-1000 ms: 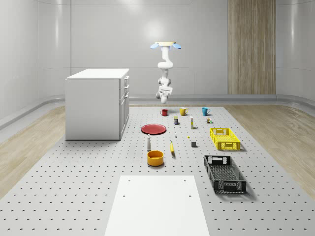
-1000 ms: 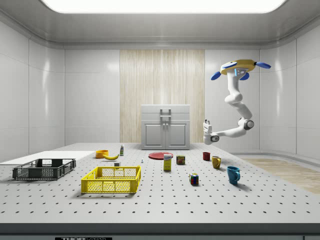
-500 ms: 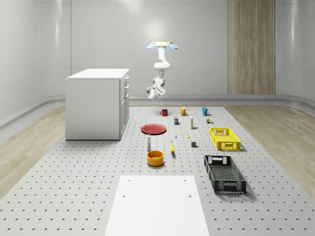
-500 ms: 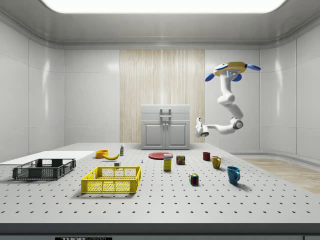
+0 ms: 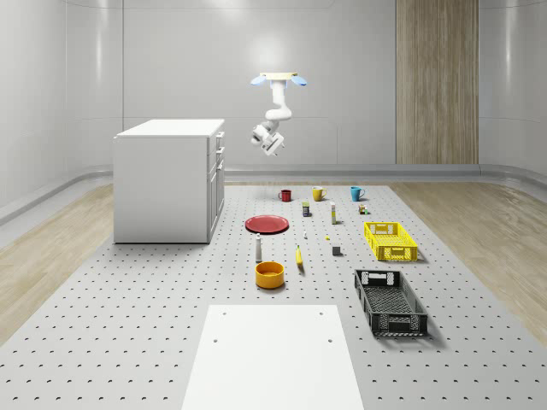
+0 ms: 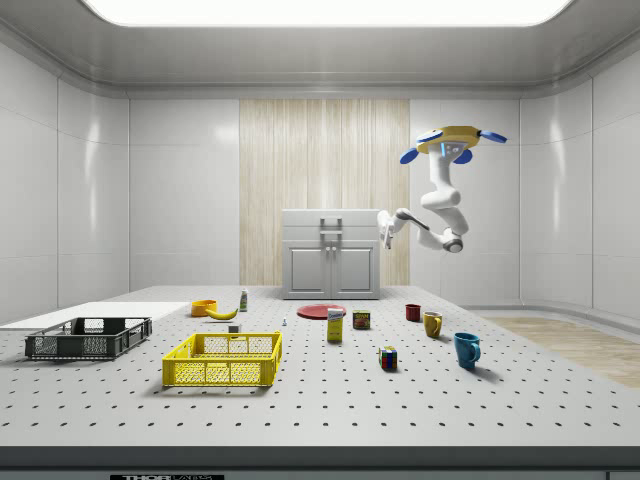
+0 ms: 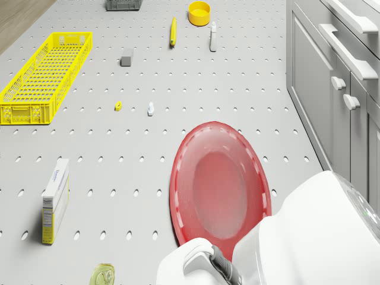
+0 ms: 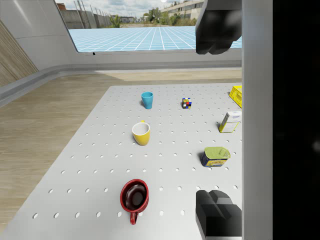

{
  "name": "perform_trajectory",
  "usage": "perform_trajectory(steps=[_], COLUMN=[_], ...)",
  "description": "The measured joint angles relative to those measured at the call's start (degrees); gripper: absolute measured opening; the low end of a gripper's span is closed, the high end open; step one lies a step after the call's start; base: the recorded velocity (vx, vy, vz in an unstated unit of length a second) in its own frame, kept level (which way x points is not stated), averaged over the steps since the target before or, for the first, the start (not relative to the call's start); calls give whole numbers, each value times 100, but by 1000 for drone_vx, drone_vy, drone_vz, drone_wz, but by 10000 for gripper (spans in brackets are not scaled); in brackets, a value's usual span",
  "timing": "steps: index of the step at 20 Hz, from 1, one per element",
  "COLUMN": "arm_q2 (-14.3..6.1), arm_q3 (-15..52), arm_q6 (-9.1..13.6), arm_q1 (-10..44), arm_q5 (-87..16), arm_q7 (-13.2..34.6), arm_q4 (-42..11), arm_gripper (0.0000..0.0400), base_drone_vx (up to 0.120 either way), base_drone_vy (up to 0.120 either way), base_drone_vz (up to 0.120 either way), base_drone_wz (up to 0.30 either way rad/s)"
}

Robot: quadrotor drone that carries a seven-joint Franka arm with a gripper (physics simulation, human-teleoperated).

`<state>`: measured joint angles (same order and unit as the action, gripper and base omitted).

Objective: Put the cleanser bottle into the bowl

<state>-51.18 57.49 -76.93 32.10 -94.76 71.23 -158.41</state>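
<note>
The bowl (image 5: 269,274) is being seen nearest, the cleanser bottle (image 5: 258,248) standing upright just behind it, untouched; farther back the drone (image 5: 278,79) is being held hovering high beyond the red plate (image 5: 267,224), gripper (image 8: 217,125) fingers (image 8: 216,31) spread apart, empty

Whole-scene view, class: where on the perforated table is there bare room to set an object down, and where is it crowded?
Bare stretches: between the cabinet and the orange bowl, and between the white board and the black crate. Crowded: the far band from the red plate past the mugs to the yellow crate.
</note>
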Motion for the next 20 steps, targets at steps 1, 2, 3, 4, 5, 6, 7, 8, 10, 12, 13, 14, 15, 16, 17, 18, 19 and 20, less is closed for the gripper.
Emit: perform_trajectory(steps=[1, 2, 3, 4, 5, 6, 7, 8, 10, 12, 13, 14, 15, 16, 17, 18, 19, 20], arm_q2=[-74, -147, -217, -286, -351, -413, -473, -529, -632, -724, -766, -807, -847, -885, -922, -958, -993, -1027], arm_q3=[201, 378, 532, 666, 781, 880, 965, 1038, 1156, 1245, 1282, 1314, 1343, 1370, 1393, 1415, 1435, 1453], arm_q6=[139, 275, 405, 522, 627, 717, 793, 855, 945, 995, 1008, 1015, 1017, 1014, 1006, 996, 982, 967], arm_q1=[309, 605, 880, 1130, 1355, 1553, 1728, 1879, 2125, 2307, 2381, 2444, 2499, 2547, 2589, 2627, 2660, 2689], arm_q5=[-380, -697, -959, -1171, -1342, -1478, -1585, -1669, -1784, -1847, -1866, -1878, -1885, -1887, -1886, -1881, -1874, -1866], arm_q7=[230, 441, 631, 800, 949, 1079, 1193, 1292, 1453, 1575, 1625, 1669, 1708, 1742, 1773, 1801, 1826, 1848], arm_q4=[-177, -317, -425, -508, -571, -619, -655, -682, -717, -736, -742, -747, -749, -751, -752, -752, -752, -751], arm_gripper=[400, 400, 400, 400, 400, 400, 400, 400, 400, 400, 400, 400, 400, 400, 400, 400, 400, 400], base_drone_vx=[120, 120, 120, 120, 120, 120, 120, 120, 120, 120, 120, 120, 120, 120, 120, 120, 120, 120], base_drone_vy=[0, 0, 0, 0, 0, 0, 0, 0, 0, 0, 0, 0, 0, 0, 0, 0, 40, 120], base_drone_vz=[0, -120, -120, -120, -120, -120, -120, -120, -120, -120, -120, -120, -120, -120, -120, -40, 0, 0], base_drone_wz=[0, 0, 0, 0, 0, 0, 0, 0, 0, 0, 0, 0, 0, 0, 0, 0, 0, 0])
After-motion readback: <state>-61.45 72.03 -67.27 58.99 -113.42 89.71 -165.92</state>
